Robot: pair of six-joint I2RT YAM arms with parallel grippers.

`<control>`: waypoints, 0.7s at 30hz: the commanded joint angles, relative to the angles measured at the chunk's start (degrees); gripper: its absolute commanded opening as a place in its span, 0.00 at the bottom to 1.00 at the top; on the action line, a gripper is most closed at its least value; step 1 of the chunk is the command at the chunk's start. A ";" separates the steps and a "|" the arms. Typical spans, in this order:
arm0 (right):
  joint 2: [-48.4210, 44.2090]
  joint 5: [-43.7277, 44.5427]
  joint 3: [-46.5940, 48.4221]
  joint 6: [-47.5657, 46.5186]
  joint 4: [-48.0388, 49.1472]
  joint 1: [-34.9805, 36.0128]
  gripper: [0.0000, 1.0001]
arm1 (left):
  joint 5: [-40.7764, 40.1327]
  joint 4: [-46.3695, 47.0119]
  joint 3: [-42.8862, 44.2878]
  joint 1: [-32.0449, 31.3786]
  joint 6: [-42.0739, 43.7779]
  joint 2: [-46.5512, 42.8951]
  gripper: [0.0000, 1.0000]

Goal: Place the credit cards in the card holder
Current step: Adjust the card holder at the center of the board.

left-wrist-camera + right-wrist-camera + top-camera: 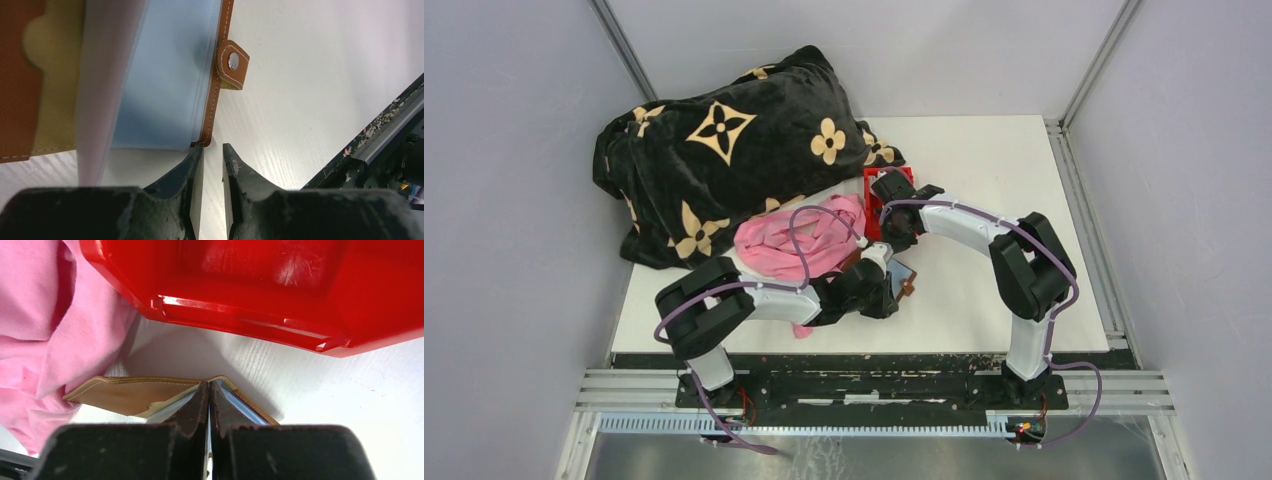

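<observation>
The card holder (212,107) lies open on the white table, brown leather with pale blue clear pockets and a snap tab (233,63). In the top view the card holder (905,278) sits at the table's middle, between both arms. My right gripper (209,384) is shut on a thin clear pocket leaf of the card holder (125,397) and holds it up. My left gripper (213,146) stands narrowly open at the holder's near corner, its left fingertip touching the leather edge, with bare table between the fingers. The credit cards are in the red bin, mostly hidden by my right arm.
A red plastic bin (250,285) stands just behind the holder; the red bin (871,195) is partly covered by my right arm. A pink cloth (809,235) lies to the left, touching the holder. A black patterned blanket (724,150) fills the far left.
</observation>
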 commanded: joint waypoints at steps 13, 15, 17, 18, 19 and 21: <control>-1.44 4.92 8.80 -5.54 -6.22 -4.53 0.43 | 2.08 -2.47 8.83 -0.60 2.40 1.73 0.36; -2.30 5.28 8.98 -5.75 -6.48 -4.55 0.45 | -0.33 -5.16 9.75 -0.59 3.46 0.24 0.38; -3.12 5.36 9.24 -5.75 -6.86 -4.59 0.46 | -2.19 -7.95 10.45 -0.55 4.82 -1.32 0.39; -3.49 5.33 9.41 -5.83 -7.15 -4.60 0.47 | -2.92 -9.01 10.63 -0.51 5.38 -2.10 0.40; -3.97 5.35 9.48 -5.84 -7.34 -4.53 0.47 | -3.78 -9.92 10.90 -0.51 5.88 -2.79 0.40; -4.89 5.45 9.40 -5.76 -7.29 -4.58 0.47 | -5.38 -11.50 11.19 -0.46 6.68 -4.07 0.41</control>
